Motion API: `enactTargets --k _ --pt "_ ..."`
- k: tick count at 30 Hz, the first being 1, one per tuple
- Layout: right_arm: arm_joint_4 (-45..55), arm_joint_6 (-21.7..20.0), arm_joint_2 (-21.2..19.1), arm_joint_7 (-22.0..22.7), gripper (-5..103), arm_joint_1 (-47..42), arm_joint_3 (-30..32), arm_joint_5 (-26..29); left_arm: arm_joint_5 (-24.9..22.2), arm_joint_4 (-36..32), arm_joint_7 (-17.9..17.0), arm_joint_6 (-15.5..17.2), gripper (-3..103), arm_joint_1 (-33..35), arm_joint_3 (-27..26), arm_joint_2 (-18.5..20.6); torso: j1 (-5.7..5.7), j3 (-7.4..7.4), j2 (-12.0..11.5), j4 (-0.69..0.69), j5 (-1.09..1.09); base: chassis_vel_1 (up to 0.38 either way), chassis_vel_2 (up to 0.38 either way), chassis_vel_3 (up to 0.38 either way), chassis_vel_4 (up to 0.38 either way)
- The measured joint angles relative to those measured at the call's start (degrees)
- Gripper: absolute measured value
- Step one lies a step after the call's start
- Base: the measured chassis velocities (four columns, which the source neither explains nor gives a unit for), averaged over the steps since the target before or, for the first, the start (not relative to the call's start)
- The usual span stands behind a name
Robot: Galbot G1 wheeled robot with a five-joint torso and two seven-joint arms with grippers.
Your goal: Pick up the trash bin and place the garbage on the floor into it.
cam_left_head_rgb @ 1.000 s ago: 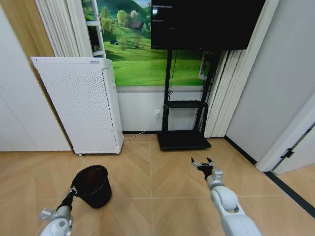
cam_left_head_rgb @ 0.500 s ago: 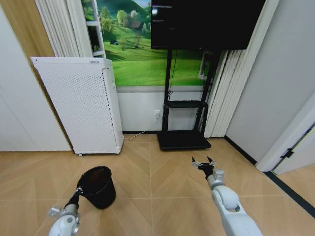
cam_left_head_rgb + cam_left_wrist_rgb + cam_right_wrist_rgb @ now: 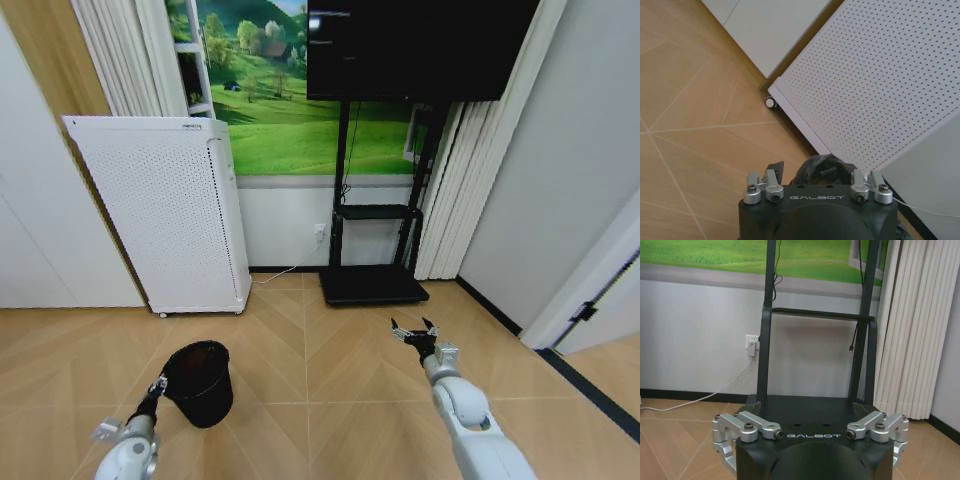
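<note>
Black and plastic-lined, one trash bin (image 3: 199, 382) stands at the opening left gripper (image 3: 157, 389); right gripper (image 3: 414, 333) jaws apart.

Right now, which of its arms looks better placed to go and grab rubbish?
Probably the right. Its right gripper hangs free with fingers spread open, while the left gripper is at the trash bin rim, apparently letting go of it.

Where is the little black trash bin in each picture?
Head view: the trash bin sits low on the left, over the wood floor, at the left gripper.
Left wrist view: its black plastic liner peeks out just past the gripper's body, near the bottom middle.
Right wrist view: it is not in this picture.
Shared landmark: the white perforated appliance behind the bin.
</note>
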Motion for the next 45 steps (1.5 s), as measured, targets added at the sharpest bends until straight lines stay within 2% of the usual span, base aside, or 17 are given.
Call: enactTargets --k 1,3,4,7,8,9,12,13,14,15,17,21,22,23,26,36,45 --pt "0.00 0.00 0.00 0.00 100 0.00 0.00 0.00 0.00 0.00 0.00 0.00 57 0.00 0.00 0.00 0.00 0.00 0.00 0.00 0.00 0.000 0.000 0.000 0.000" --pt "0.31 -0.25 0.28 0.00 100 0.01 -0.08 0.00 0.68 -1.73 0.41 0.67 69 0.25 -0.02 0.00 0.00 0.00 0.00 0.00 0.00 0.000 0.000 0.000 0.000" --pt "0.31 -0.25 0.28 0.00 100 0.01 -0.08 0.00 0.68 -1.73 0.41 0.67 69 0.25 -0.02 0.00 0.00 0.00 0.00 0.00 0.00 0.000 0.000 0.000 0.000" --pt "0.88 -0.93 0.61 0.00 100 -0.14 -0.19 0.21 2.75 -5.48 0.71 1.78 85 0.69 -0.48 -0.30 0.00 0.00 0.00 0.01 0.00 0.000 0.000 0.000 0.000" --pt "0.88 -0.93 0.61 0.00 100 -0.14 -0.19 0.21 2.75 -5.48 0.71 1.78 85 0.69 -0.48 -0.30 0.00 0.00 0.00 0.01 0.00 0.000 0.000 0.000 0.000" --pt "1.02 -1.09 0.68 0.00 100 -0.17 -0.20 0.36 4.08 -8.02 0.89 2.61 91 0.86 -0.73 -0.45 0.00 0.00 0.00 0.00 0.00 0.000 0.000 0.000 0.000" --pt "1.24 -1.24 0.87 0.03 100 -0.17 -0.16 0.61 6.42 -11.73 1.55 4.09 96 1.15 -0.68 -0.14 0.00 0.00 0.00 0.00 0.00 0.000 0.000 0.000 0.000" --pt "1.70 -1.53 1.22 0.30 100 -0.22 0.08 1.07 9.43 -15.30 2.24 5.49 100 1.38 -0.12 0.79 0.00 0.00 0.00 0.02 0.00 0.000 0.000 0.000 0.000" --pt "2.34 -1.93 1.57 0.76 100 -0.42 0.26 1.50 12.39 -18.17 3.13 6.69 100 1.41 0.67 1.72 0.00 0.00 0.00 0.00 0.01 0.000 0.000 0.000 0.000" --pt "2.34 -1.93 1.57 0.76 100 -0.42 0.26 1.50 12.39 -18.17 3.13 6.69 100 1.41 0.67 1.72 0.00 0.00 0.00 0.00 0.01 0.000 0.000 0.000 0.000" --pt "3.76 -2.93 2.27 2.32 100 -1.17 0.62 2.07 17.46 -21.90 5.44 7.88 100 1.21 2.50 3.66 0.00 0.00 0.00 0.01 0.00 0.000 0.000 0.000 0.000" --pt "5.31 -4.88 3.16 3.60 100 -2.56 1.19 2.15 20.03 -25.07 6.53 9.02 100 0.41 5.73 6.23 0.00 0.00 0.00 -0.02 0.01 0.000 0.000 0.000 0.000" --pt "5.67 -6.87 3.68 3.68 100 -3.34 1.38 2.11 21.14 -26.42 7.39 9.17 100 0.87 7.12 7.48 0.00 0.00 0.00 -0.06 0.00 0.000 0.000 0.000 0.000" --pt "5.59 -7.13 3.97 3.59 100 -3.45 1.33 1.95 21.97 -27.00 7.79 9.18 100 1.36 7.47 7.87 0.00 0.00 0.00 -0.03 0.00 0.000 0.000 0.000 0.000" --pt "4.58 -6.51 4.98 2.77 100 -3.68 1.20 0.77 23.13 -28.46 8.24 9.88 100 2.65 8.32 8.92 0.00 0.00 0.00 0.04 -0.01 0.000 0.000 0.000 0.000" --pt "2.50 -3.03 5.83 1.70 100 -3.37 1.50 -0.15 25.62 -28.20 7.30 9.54 100 1.74 8.96 10.94 0.14 0.62 0.77 0.02 -0.01 0.000 0.000 0.000 0.000" --pt "2.73 -2.58 5.34 1.49 100 -1.76 1.40 0.37 25.31 -30.09 6.24 10.47 100 2.00 8.57 11.39 0.53 2.72 3.26 0.02 0.00 0.000 0.000 0.000 0.000"
